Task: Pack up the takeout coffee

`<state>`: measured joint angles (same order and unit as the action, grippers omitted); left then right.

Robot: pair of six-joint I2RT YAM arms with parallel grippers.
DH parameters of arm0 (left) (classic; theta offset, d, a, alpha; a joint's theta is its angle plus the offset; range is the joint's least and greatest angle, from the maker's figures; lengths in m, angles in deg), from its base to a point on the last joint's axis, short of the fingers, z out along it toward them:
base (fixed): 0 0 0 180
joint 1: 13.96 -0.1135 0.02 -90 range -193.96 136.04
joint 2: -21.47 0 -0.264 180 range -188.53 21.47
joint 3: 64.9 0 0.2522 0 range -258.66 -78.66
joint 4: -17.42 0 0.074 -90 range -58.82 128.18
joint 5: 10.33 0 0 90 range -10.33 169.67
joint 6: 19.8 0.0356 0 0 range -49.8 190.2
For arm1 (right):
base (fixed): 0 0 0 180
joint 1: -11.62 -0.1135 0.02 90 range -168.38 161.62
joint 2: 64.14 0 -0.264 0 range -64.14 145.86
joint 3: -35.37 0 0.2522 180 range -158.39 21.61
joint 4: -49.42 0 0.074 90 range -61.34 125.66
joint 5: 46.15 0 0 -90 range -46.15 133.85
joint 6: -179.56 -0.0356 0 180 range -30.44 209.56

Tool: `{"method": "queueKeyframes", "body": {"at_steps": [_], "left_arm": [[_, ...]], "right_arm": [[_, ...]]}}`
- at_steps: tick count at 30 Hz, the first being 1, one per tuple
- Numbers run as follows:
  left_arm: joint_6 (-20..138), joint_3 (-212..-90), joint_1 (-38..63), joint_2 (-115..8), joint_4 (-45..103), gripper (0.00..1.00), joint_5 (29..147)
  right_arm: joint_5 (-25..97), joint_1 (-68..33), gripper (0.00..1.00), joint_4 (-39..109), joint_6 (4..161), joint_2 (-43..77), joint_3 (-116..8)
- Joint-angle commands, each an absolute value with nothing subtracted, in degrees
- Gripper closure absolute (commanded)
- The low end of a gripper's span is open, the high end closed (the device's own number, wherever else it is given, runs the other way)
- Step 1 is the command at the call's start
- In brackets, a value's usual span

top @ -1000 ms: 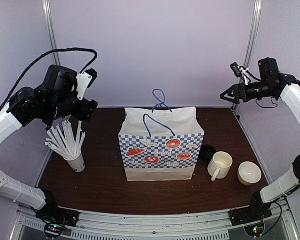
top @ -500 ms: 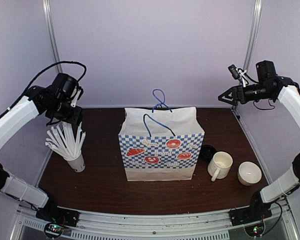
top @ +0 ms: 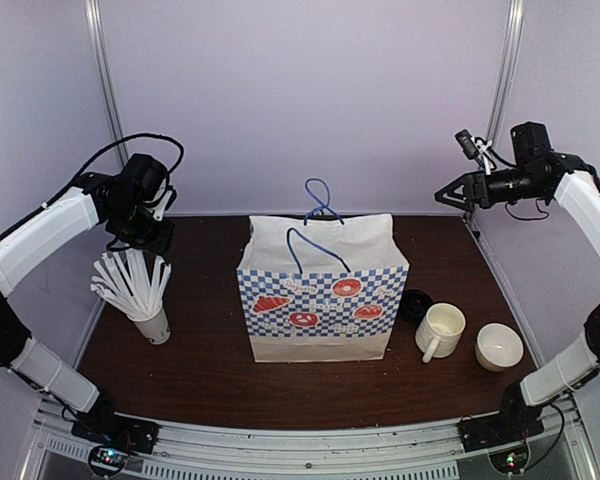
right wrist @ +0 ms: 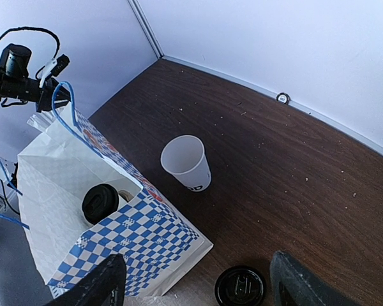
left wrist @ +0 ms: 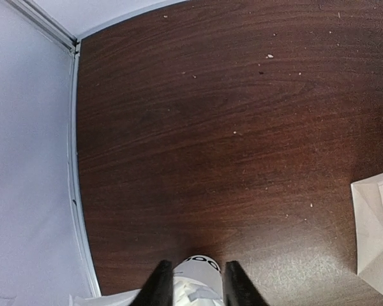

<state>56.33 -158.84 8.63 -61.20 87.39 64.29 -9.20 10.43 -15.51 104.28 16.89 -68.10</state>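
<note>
A: Where's the coffee sitting?
B: Lidded cup (right wrist: 101,203) is standing inside the bag (right wrist: 134,245). Open cup (right wrist: 186,162) is standing on the table (right wrist: 293,166) just behind it. Loose lid (right wrist: 240,285) is lying by the mug (top: 440,330).
A: Grippers?
B: R gripper (right wrist: 196,271) is hanging wide apart, empty. L gripper (left wrist: 197,266) is showing a narrow gap w/ sth white between, can't tell if gripping.
</note>
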Motion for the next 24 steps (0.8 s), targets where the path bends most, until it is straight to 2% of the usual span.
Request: {"method": "queueKeyframes", "body": {"at_steps": [1,6,13,18,24], "left_arm": [[56.01,-159.72,8.36,-61.26,86.53,0.79,67.03],[56.09,-160.84,8.36,-59.19,89.07,1.0,67.84],[56.73,-163.1,8.38,-55.02,92.2,1.0,68.47],[57.35,-169.57,8.36,-52.55,95.39,1.0,68.35],[58.03,-180.16,8.36,-52.46,99.77,1.0,73.42]], "right_arm": [[-10.53,10.74,0.19,-15.05,104.27,18.48,-68.58],[-10.72,10.71,0.2,-15.06,104.1,19.32,-69.13],[-10.9,10.71,0.2,-15.15,103.77,20.22,-69.94],[-11.11,10.71,0.2,-15.48,103.71,20.74,-70.5],[-9.1,10.7,0.2,-18.3,105.86,21.14,-73.2]]}}
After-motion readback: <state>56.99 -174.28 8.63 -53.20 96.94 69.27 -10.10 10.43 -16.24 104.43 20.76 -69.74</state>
